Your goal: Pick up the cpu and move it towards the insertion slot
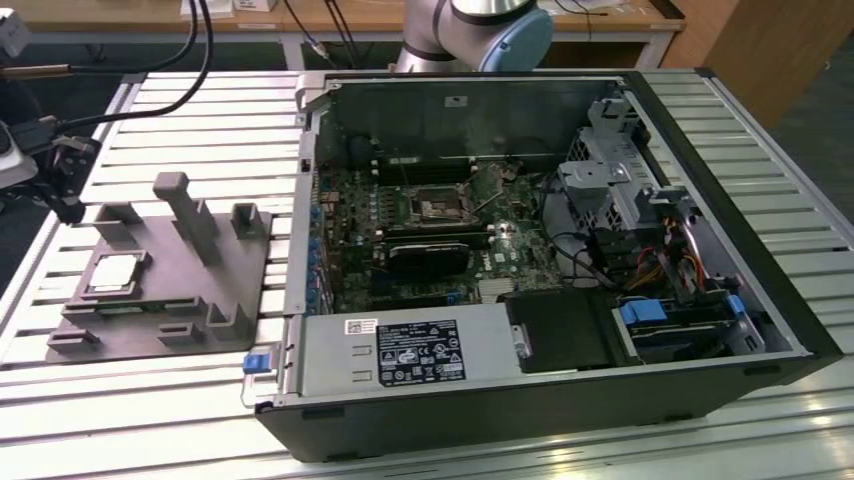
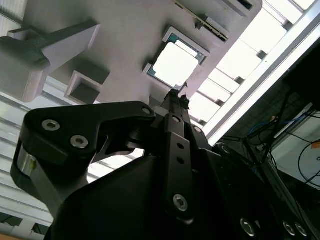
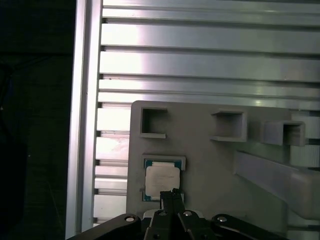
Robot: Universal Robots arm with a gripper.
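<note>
**Small silvery square cpu [image 3: 161,179] lies just past the tips of my closed hand [image 3: 172,192]**

My fingers are pressed together and grip nothing. In both wrist views the cpu rests flat in its recess in the grey plastic fixture [image 3: 210,165], just beyond my fingertips; I judge it untouched. Being square, it has no long axis. In the exterior view the insertion slot [image 1: 438,207], a silver-framed socket on green board, sits well apart toward that view's right, inside the open black computer case [image 1: 534,420].

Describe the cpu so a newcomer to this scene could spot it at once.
On the exterior view's left of the open computer case lies a grey plastic fixture with upright posts. The cpu sits in its square recess: the only flat, silvery square among grey blocks.
</note>
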